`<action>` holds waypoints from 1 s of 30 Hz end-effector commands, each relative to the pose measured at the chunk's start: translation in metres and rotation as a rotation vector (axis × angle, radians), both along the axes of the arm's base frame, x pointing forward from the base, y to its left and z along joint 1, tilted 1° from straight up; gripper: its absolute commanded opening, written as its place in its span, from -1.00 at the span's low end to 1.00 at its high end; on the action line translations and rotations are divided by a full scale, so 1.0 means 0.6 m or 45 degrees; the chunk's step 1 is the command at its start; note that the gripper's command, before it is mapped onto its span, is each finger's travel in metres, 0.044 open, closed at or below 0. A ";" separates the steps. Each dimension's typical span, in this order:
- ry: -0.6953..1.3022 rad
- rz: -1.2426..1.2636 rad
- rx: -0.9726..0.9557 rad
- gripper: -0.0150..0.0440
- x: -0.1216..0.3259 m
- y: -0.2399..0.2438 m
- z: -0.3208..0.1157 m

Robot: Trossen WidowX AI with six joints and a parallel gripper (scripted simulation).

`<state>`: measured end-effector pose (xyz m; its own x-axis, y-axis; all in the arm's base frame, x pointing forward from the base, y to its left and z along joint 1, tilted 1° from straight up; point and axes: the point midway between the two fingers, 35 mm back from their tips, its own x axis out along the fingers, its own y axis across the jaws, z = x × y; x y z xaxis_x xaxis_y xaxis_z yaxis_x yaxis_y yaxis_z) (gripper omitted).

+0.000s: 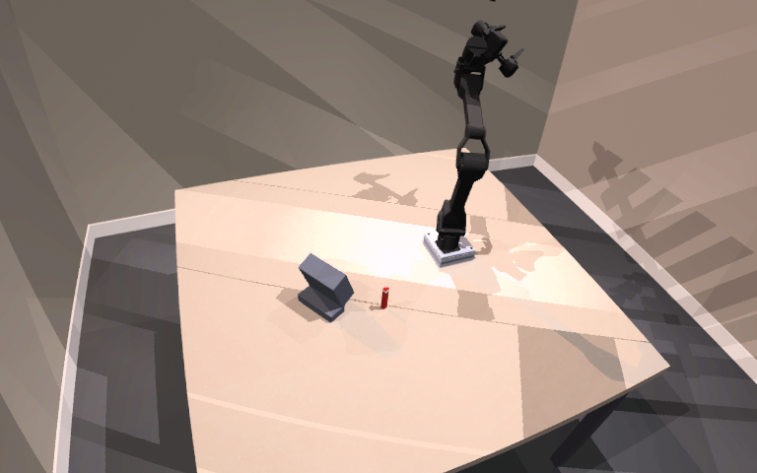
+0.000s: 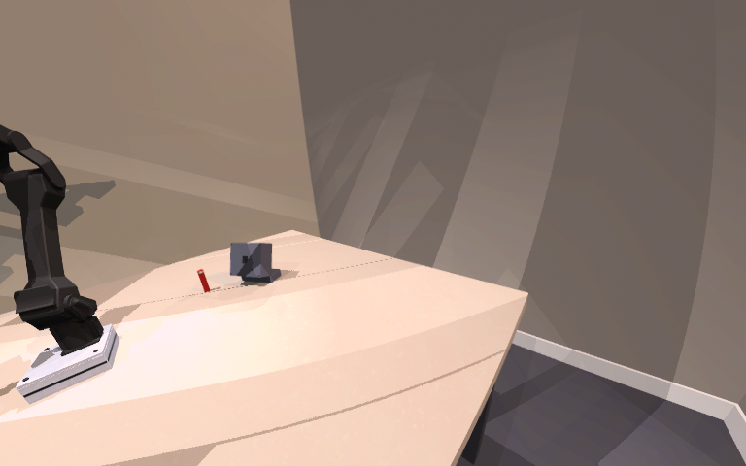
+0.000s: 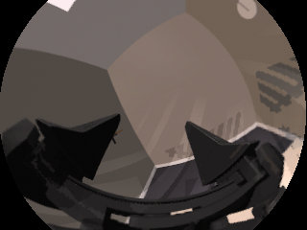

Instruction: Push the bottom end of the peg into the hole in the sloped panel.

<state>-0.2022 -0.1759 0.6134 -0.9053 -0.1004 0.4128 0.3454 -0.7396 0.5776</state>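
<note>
In the top view, a slim red peg with a smooth, plain surface [image 1: 384, 298] stood upright on the pale, peach-toned table [image 1: 334, 378] [image 2: 308, 351], its long axis vertical. Near it sat a slate-grey, flat-faced block with a sloped panel [image 1: 326, 276] [image 2: 251, 259], tilted over a thin slab foot. The matte black jointed arm [image 1: 473, 108] [image 2: 43, 236] rose from a pale, square-edged base plate [image 1: 444, 260] [image 2: 68, 379], its black gripper [image 1: 515, 45] [image 3: 153, 121] high above the table, well apart from the peg.

In the exterior view, a small dark hole [image 2: 245, 259] showed in the panel's face, and the peg [image 2: 203, 281] stood outside it. No writing was readable.

In the wrist view, the two pointed, angular black fingers were spread wide, with nothing between them.
</note>
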 end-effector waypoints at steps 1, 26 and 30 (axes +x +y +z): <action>-0.006 0.074 0.012 1.00 0.012 -0.024 -0.007; 0.000 0.580 0.324 1.00 0.136 -0.203 -0.075; -0.005 0.661 0.295 1.00 0.161 -0.209 -0.076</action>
<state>-0.1168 -0.2972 0.5691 -0.7423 -0.5862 0.3246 0.6687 -0.6176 0.4140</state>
